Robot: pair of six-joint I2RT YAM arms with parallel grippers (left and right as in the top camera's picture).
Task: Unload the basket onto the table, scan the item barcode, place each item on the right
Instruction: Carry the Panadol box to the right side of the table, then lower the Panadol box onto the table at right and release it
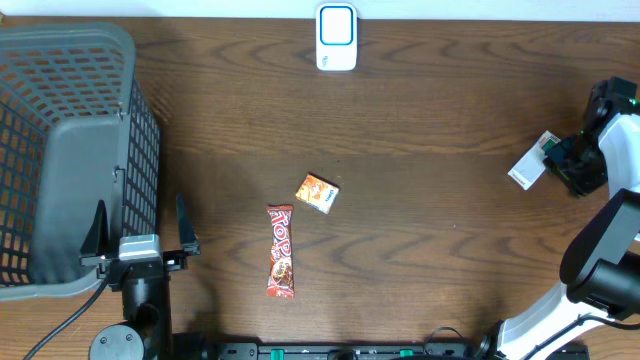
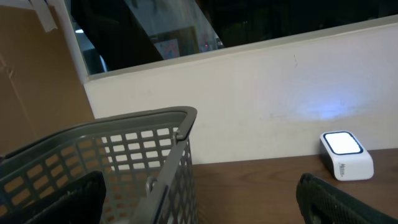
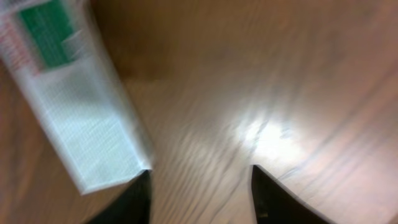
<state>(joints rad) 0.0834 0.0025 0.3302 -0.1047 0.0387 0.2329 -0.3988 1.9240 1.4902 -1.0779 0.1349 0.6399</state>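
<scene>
**Two claws released, white box beside the right one**

Near the right edge of the table [image 1: 430, 250], the white box [image 1: 528, 165] with green print lies flat, just beside the right claw [image 3: 200, 171]. In the blurred wrist view its end sits right at one fingertip. That claw's fingers stand apart over bare wood, gripping nothing. The left claw [image 1: 140, 215] is spread wide next to the grey basket [image 1: 60, 60]. The lit scanner [image 1: 336, 37] stands at the far edge, well apart from the box. A red candy bar [image 1: 281, 251] and a small orange packet [image 1: 318, 193] lie mid-table.
</scene>
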